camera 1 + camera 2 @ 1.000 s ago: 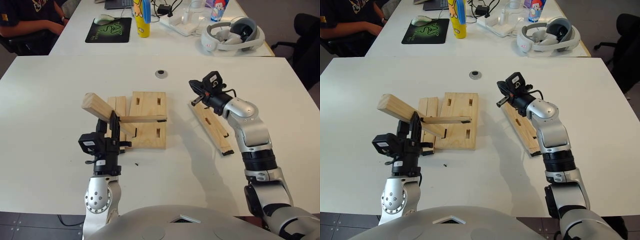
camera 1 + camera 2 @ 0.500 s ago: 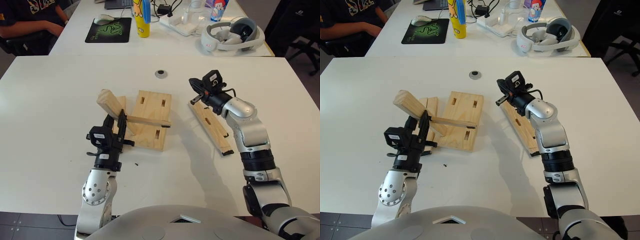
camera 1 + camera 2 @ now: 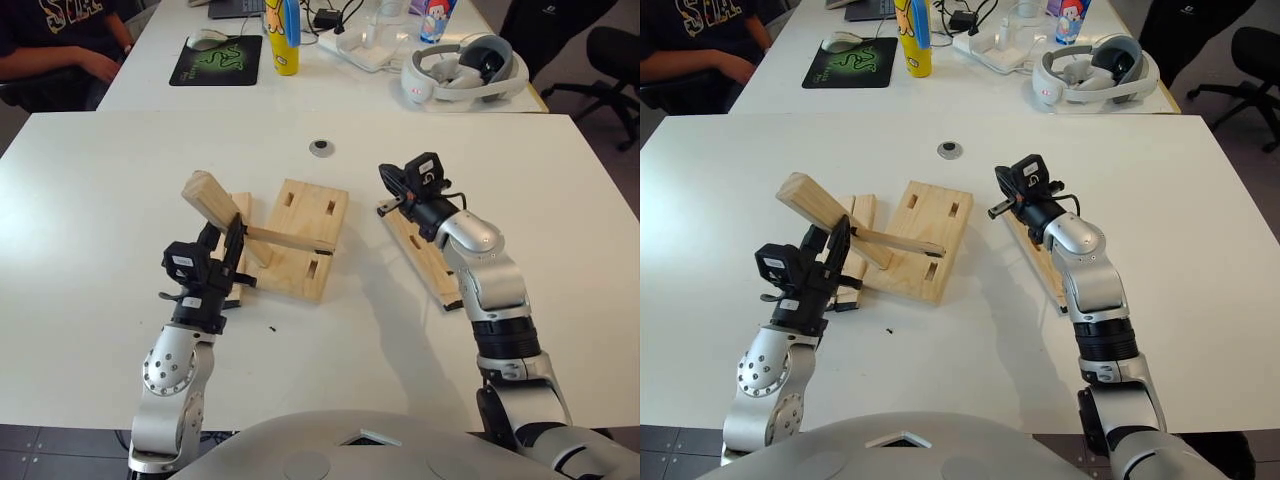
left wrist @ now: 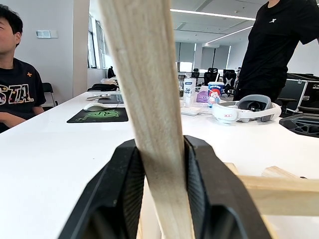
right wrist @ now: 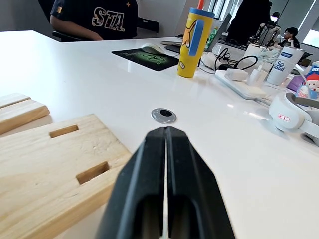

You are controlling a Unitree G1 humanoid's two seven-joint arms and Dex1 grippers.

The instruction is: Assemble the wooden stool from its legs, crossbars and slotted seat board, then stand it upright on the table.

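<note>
Left gripper (image 4: 162,149) is clamping a thick leg (image 3: 210,197) between both fingers, with the leg tilting up and away toward the robot's left, its upper end well off the table (image 3: 100,180). A thin crossbar (image 3: 290,238) is sticking out sideways from that leg and reaching to the right over the seat board (image 3: 305,220); whether its far end is touching the board cannot be told. The seat board is lying flat near the table's middle, turned at an angle, its slots facing up. More flat pieces (image 3: 864,212) are lying just beside the board on its left, partly behind the held leg. Right gripper (image 5: 165,137) is hanging to the right of the board with its fingers pressed together and nothing between them, tips pointing nearly level above the far end of a long frame (image 3: 420,255) that is lying flat on the table. A small round grommet (image 3: 321,148) is sitting in the tabletop beyond the board.
</note>
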